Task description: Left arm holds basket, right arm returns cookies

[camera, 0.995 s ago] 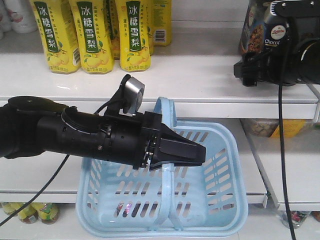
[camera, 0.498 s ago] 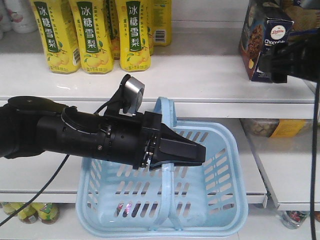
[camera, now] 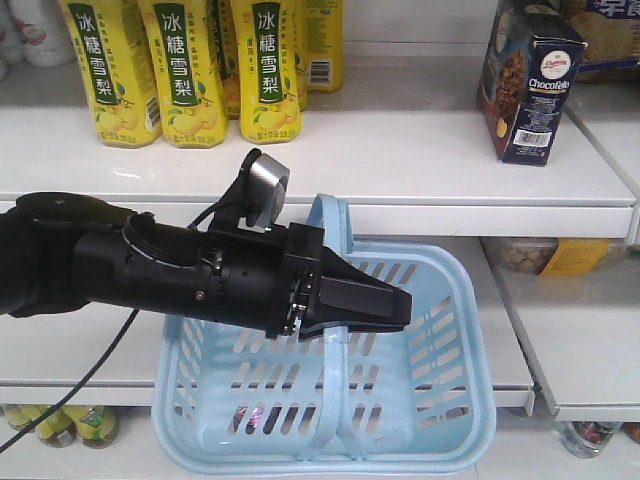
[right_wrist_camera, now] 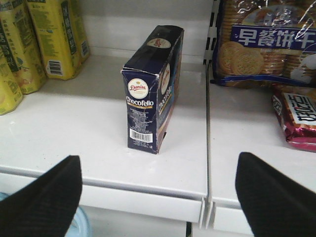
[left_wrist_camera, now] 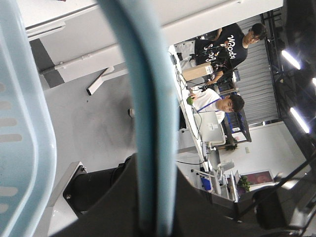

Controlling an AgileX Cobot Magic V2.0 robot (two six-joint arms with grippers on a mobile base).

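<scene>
Now the cookies [camera: 531, 90] stand alone on the shelf, and the right arm is gone from the front view.

A second ago the right end effector [right_wrist_camera: 158, 190] was black and bulky around the box; it has pulled back, and the box stands upright on its short end near the right end of the white shelf [camera: 400, 150], beside the divider. From the right wrist view its two black fingers [right_wrist_camera: 42, 197] sit wide apart with nothing between them, the box well ahead. The left end effector [camera: 385, 303] is clamped on the arched handle of the basket [camera: 440, 400], holding it up below the shelf, same as before. Yellow drink cartons [camera: 190, 70] stand to the left, biscuit packs [right_wrist_camera: 264, 42] to the right.
</scene>
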